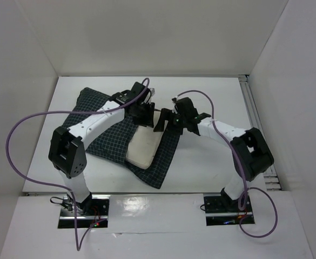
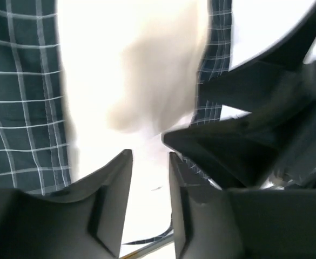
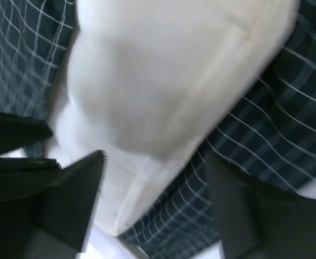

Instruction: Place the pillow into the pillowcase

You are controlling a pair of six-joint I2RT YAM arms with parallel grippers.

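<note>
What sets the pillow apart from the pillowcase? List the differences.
Colour: the pillow is plain cream-white; the pillowcase is dark with a thin white grid.
Shape: the pillow is plump; the pillowcase lies flat and rumpled.
Spread: the pillowcase covers more of the table than the visible part of the pillow does.
Both are soft and lie touching each other on the table.

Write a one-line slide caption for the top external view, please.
Left end effector and right end effector meet above a plump cream-white pillow framed by a dark navy white-checked fabric pillowcase.
</note>
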